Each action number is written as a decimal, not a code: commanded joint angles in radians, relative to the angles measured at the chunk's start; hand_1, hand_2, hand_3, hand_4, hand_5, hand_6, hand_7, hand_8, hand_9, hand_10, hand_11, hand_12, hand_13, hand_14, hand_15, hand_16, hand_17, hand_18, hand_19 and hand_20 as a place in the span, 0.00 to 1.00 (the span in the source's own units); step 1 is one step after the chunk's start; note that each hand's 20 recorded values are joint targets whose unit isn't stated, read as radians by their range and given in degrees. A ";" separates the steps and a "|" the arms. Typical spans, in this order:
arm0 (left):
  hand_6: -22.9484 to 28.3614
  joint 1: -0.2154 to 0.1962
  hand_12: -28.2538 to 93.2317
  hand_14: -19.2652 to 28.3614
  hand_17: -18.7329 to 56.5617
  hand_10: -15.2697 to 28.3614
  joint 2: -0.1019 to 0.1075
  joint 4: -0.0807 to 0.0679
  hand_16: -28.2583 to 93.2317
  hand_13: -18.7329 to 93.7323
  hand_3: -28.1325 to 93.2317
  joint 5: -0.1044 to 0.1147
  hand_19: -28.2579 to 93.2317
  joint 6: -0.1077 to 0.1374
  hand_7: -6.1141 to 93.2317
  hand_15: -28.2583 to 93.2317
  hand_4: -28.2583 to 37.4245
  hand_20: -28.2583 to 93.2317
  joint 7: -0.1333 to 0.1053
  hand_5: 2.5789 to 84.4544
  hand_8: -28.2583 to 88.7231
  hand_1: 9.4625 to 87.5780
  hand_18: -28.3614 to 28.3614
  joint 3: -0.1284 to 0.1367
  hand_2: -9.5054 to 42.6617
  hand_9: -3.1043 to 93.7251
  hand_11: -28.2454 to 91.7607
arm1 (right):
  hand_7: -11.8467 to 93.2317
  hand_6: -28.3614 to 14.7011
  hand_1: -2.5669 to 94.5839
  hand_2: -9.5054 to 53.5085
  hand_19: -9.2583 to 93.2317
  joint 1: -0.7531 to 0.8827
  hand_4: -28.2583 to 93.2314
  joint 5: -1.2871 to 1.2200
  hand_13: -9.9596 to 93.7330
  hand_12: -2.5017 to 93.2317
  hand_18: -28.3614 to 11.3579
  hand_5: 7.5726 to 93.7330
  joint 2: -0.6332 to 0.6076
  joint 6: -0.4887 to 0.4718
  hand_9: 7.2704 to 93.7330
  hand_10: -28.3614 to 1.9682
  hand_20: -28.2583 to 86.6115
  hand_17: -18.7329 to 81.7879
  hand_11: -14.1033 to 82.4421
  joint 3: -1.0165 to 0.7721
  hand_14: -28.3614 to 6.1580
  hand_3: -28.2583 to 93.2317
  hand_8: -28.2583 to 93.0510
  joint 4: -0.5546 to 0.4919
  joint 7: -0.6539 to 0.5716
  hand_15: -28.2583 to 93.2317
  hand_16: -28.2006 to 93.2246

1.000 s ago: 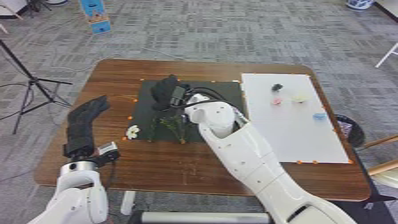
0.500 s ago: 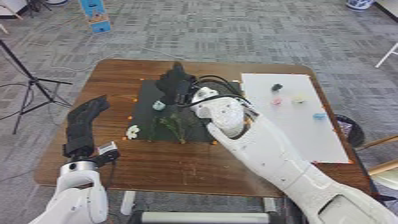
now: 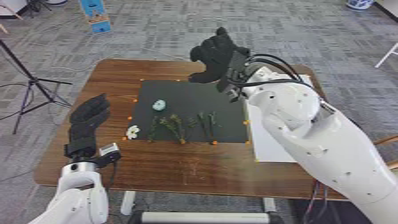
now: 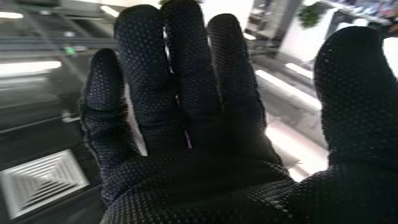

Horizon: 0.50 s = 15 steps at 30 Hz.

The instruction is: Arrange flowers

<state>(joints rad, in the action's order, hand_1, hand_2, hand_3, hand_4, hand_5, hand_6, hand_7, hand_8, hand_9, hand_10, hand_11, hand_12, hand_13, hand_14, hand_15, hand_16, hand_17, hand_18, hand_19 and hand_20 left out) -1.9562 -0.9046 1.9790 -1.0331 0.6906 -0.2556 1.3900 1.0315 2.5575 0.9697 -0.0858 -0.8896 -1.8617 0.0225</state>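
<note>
In the head view my right hand (image 3: 219, 58) is over the far edge of the black mat (image 3: 226, 102), open and holding nothing. My right hand (image 4: 191, 175) also stands open in the right wrist view, fingers straight and thumb apart. The left hand (image 3: 88, 119) is open beside the mat's left side, above the wood. On the mat lie a pale blue flower (image 3: 159, 105) and, nearer, several green stems (image 3: 176, 127). A white flower (image 3: 132, 132) lies at the mat's near left corner. My right arm covers much of the white board (image 3: 268, 145).
The brown wooden table (image 3: 191, 167) has small orange markers along the mat's edges. A black tripod (image 3: 34, 80) stands on the floor to the left. At the far left is a blue stand (image 3: 95, 16), and a chair (image 3: 388, 162) is at the right.
My right hand has moved up and to the right from over the mat, uncovering the blue flower and more stems. The arm now hides the small flowers on the white board.
</note>
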 commanded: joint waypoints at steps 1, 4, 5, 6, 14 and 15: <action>0.48 -0.005 0.30 0.62 0.47 0.58 -0.024 0.009 0.21 0.52 0.81 -0.019 0.31 -0.007 0.31 0.34 0.19 0.42 0.008 0.45 0.12 0.50 0.63 0.019 0.26 0.48 0.43 | 0.29 0.64 0.30 0.13 0.70 0.199 0.10 -0.112 0.64 0.30 0.11 0.59 -0.105 0.001 0.68 0.44 0.74 0.40 0.39 -0.170 0.31 0.75 0.16 -0.090 -0.059 0.66 0.52; 0.50 -0.004 0.30 0.66 0.46 0.61 -0.018 0.009 0.21 0.54 0.83 -0.013 0.35 -0.003 0.28 0.34 0.16 0.44 0.004 0.50 0.14 0.39 0.67 0.015 0.28 0.51 0.43 | 0.29 0.63 0.28 0.17 0.69 0.304 0.10 -0.179 0.63 0.30 0.11 0.59 -0.119 0.010 0.67 0.42 0.74 0.39 0.37 -0.253 0.30 0.74 0.16 -0.133 -0.092 0.65 0.51; 0.50 -0.003 0.30 0.68 0.46 0.62 -0.016 0.009 0.22 0.54 0.83 -0.011 0.38 -0.001 0.28 0.35 0.15 0.45 0.003 0.52 0.14 0.36 0.69 0.013 0.28 0.52 0.43 | 0.29 0.63 0.28 0.18 0.69 0.332 0.10 -0.187 0.63 0.30 0.11 0.59 -0.110 0.009 0.67 0.42 0.74 0.39 0.37 -0.286 0.29 0.73 0.16 -0.133 -0.093 0.64 0.51; 0.50 -0.003 0.31 0.69 0.46 0.63 -0.014 0.009 0.22 0.55 0.83 -0.008 0.41 0.001 0.27 0.36 0.14 0.47 0.002 0.53 0.15 0.34 0.71 0.012 0.28 0.53 0.43 | 0.29 0.63 0.27 0.19 0.69 0.372 0.10 -0.189 0.63 0.30 0.11 0.59 -0.103 0.019 0.67 0.41 0.74 0.39 0.37 -0.323 0.28 0.73 0.16 -0.142 -0.098 0.64 0.51; 0.51 -0.189 0.33 0.75 0.43 0.66 -0.031 0.129 0.23 0.62 0.82 0.033 0.54 -0.298 0.26 0.46 0.13 0.53 -0.016 0.58 0.16 0.30 0.77 0.294 0.29 0.58 0.43 | 0.28 0.61 0.30 0.14 0.74 0.570 0.12 -0.160 0.66 0.30 0.10 0.60 -0.078 0.163 0.69 0.42 0.76 0.42 0.38 -0.495 0.30 0.74 0.17 -0.105 -0.151 0.65 0.51; 0.51 -0.185 0.33 0.75 0.43 0.66 -0.030 0.129 0.23 0.62 0.82 0.029 0.55 -0.301 0.26 0.47 0.13 0.53 -0.012 0.58 0.16 0.30 0.77 0.293 0.29 0.58 0.43 | 0.29 0.61 0.31 0.13 0.75 0.586 0.12 -0.141 0.66 0.30 0.10 0.60 -0.079 0.183 0.69 0.42 0.76 0.42 0.38 -0.509 0.31 0.75 0.17 -0.091 -0.158 0.66 0.51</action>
<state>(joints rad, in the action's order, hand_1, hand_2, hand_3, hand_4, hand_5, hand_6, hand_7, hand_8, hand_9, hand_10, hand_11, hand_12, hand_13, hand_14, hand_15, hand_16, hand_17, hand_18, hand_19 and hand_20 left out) -1.9742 -0.9186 2.0052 -1.0051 0.6634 -0.2681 1.4288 1.4628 2.3457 0.8901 -0.0146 -1.3269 -2.0146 -0.0796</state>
